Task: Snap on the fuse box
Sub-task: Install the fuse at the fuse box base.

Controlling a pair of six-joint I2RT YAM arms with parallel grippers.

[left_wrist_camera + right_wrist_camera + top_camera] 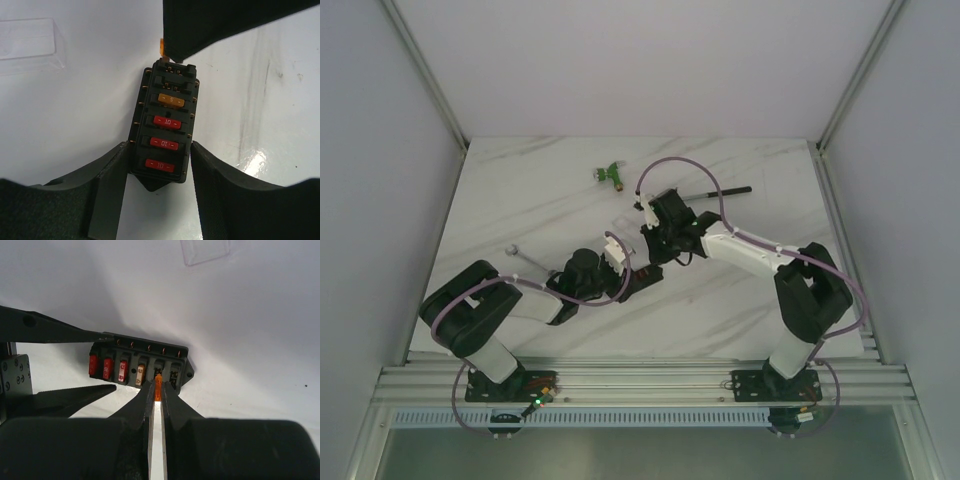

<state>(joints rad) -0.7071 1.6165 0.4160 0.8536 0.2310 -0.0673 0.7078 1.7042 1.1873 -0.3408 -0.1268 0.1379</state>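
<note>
step: seat fuse | fuse box [162, 135] flat on table [75, 110], left gripper [159, 150] closing on its near end | right gripper [157, 390] pinching orange fuse [158, 382] at an open slot | I align the fuse square, press straight in, box braced

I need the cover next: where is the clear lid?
Left wrist view, upper left: the clear lid lies on the table, apart from the fuse box.
</note>
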